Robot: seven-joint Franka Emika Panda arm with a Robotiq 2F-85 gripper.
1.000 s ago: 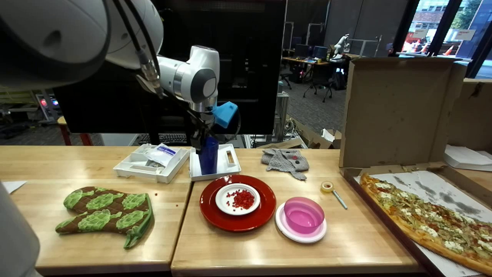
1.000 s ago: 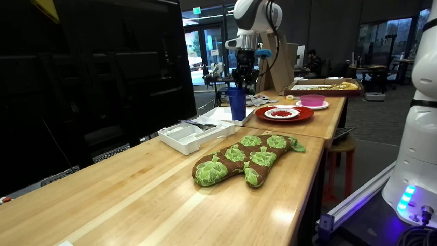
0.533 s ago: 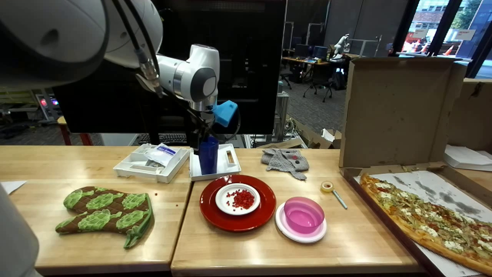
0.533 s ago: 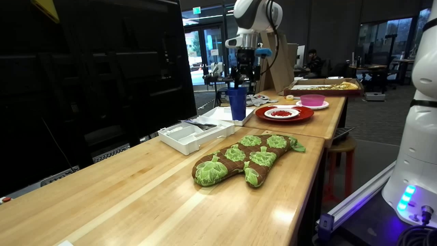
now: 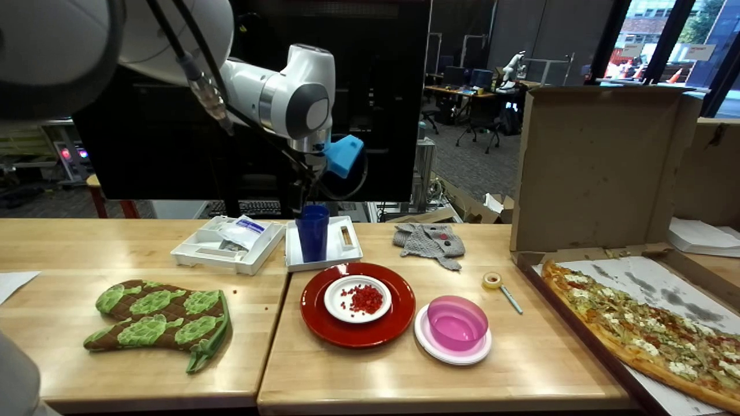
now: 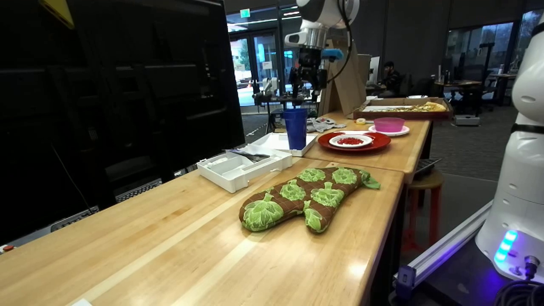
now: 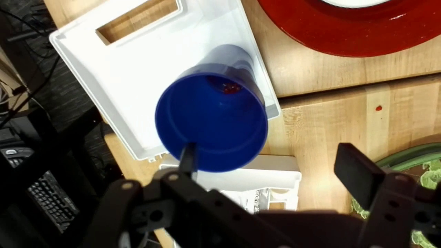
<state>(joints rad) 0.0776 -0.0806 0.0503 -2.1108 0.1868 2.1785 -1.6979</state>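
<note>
In an exterior view, the blue cup (image 5: 314,238) stands upright on a white tray (image 5: 337,251) at the far side of the table (image 5: 376,387), just beyond the red plate (image 5: 358,337). It is tall and smooth, narrowing toward the base, with some red bits (image 7: 231,88) at the bottom inside. The gripper (image 7: 267,156) hangs above, its jaws spread wide apart, one near the rim. Left of the tray, a packet (image 5: 240,233) in a white case (image 5: 202,260) bears purple-blue print, seemingly too small to read.
</note>
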